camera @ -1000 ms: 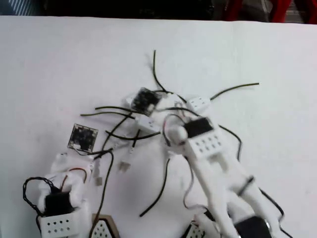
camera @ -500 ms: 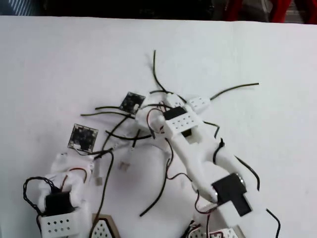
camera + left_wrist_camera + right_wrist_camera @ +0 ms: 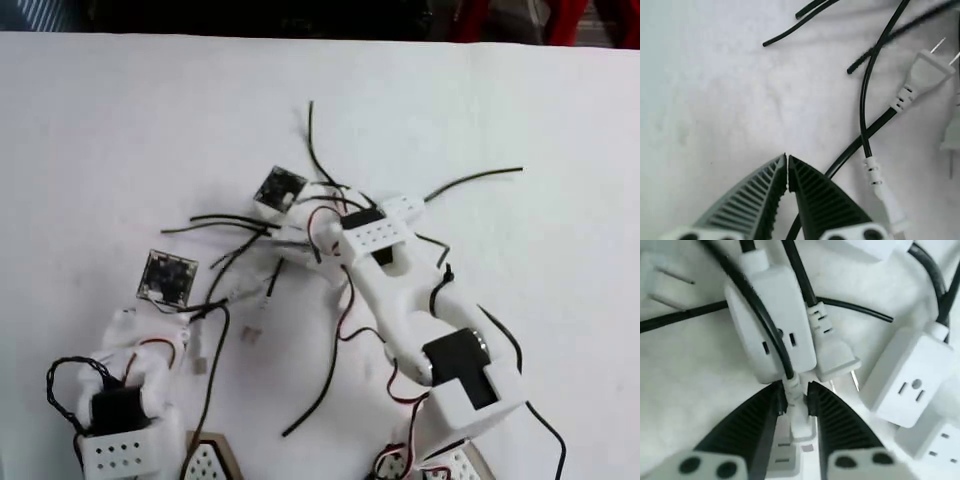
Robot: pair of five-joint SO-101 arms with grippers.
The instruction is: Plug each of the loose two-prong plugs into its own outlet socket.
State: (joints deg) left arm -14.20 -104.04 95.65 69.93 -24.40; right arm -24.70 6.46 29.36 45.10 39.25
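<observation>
R fingers [image 3: 752, 432] on plug [image 3: 799, 422]; L fingers [image 3: 757, 202] together

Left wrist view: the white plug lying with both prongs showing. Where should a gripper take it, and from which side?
Probably across the widened body of the white plug, pinching its two side edges, coming straight down from above. It lies flat on the table, so only those edges are open; the ribbed strain relief would likely flex, and the prongs must stay free for a socket.
</observation>
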